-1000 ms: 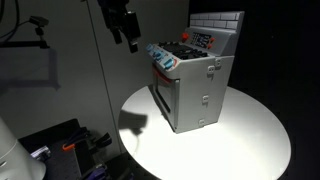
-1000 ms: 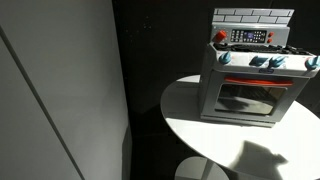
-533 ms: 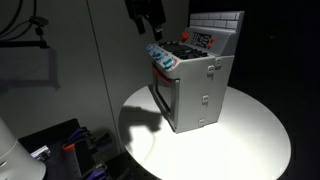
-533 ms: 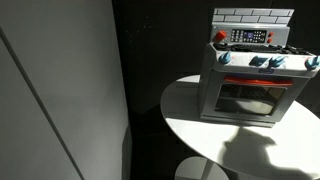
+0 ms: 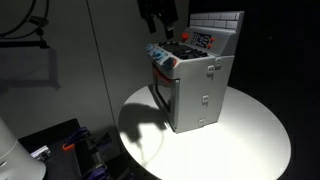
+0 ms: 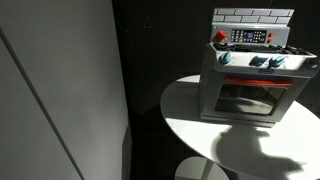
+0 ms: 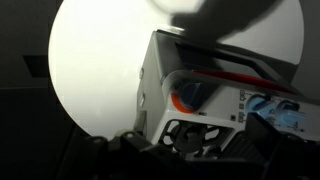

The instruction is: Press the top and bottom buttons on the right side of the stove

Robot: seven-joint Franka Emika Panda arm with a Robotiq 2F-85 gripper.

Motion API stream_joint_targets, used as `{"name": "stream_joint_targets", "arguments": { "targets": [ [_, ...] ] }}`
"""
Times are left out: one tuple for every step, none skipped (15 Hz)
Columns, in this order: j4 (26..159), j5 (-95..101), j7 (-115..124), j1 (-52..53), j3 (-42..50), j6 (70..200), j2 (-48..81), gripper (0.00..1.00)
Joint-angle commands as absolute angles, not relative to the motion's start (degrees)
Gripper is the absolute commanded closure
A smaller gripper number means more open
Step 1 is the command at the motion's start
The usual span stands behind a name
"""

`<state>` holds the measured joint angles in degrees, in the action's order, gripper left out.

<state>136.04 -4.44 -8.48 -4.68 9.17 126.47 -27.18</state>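
In an exterior view, camera gear on a stand [image 5: 35,22] sits at the far left against a pale wall. Below it are a white rounded shape [image 5: 12,150] and a dark tangle of equipment with an orange spot [image 5: 68,146]. A round white table [image 5: 250,130] comes next, with a soft shadow [image 5: 140,135] on its left part.

The stove [image 5: 198,90] stands on this table toward the back, its door [image 5: 160,100] facing left. A row of blue knobs [image 5: 162,55] runs along the front top edge. Behind them are the dark burners, the red-and-white control patch [image 5: 203,40] and the grey tiled back panel [image 5: 216,20]. The claw [image 5: 160,22] hangs from the top edge of the picture, above the knob end of the stove and apart from it. It is a dark mass against the pale wall, its two fingers showing as separate prongs, and nothing shows in its hold.

In the exterior view facing the door, a tall white panel [image 6: 60,90] fills the left side, with a black gap beside it. Then comes the table [image 6: 190,110] with the stove [image 6: 250,85] at its far right. A red knob [image 6: 221,37] sits left of the control patch [image 6: 250,37], and a broad shadow [image 6: 250,150] lies in front of the door. The claw is out of this picture.

In the wrist view the table [image 7: 100,70] is on the left and the stove [image 7: 220,95] is seen from above on the right. The blue knobs [image 7: 285,110] are at the right edge. A blurred dark shadow lies at the top.
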Motion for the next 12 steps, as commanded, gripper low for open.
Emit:
{"name": "stream_joint_targets", "arguments": {
  "targets": [
    [135.93, -4.47, -8.5, -4.78, 9.1, 126.36, -27.15, 0.0],
    [135.92, -4.46, -8.49, -4.78, 9.1, 126.36, -27.15, 0.0],
    [135.92, -4.46, -8.48, -4.78, 9.1, 126.36, -27.15, 0.0],
    [135.92, -4.45, -8.48, -4.79, 9.09, 126.36, -27.15, 0.0],
    [135.63, -4.26, -8.03, -4.95, 8.95, 126.88, -26.77, 0.0],
    [135.19, -4.26, -7.81, -4.97, 8.9, 127.35, -26.3, 0.0],
    [134.74, -4.11, -7.62, -5.06, 8.84, 127.82, -25.8, 0.0],
    [134.29, -4.18, -7.55, -5.06, 8.89, 128.21, -25.34, 0.0],
    [133.66, -4.13, -7.25, -5.15, 8.87, 128.92, -24.6, 0.0],
    [133.15, -4.08, -7.0, -5.22, 8.86, 129.78, -23.89, 0.0],
    [132.54, -4.15, -6.79, -5.2, 8.86, 130.67, -23.09, 0.0],
    [131.95, -4.07, -6.48, -5.25, 8.81, 131.38, -22.35, 0.0]
  ]
}}
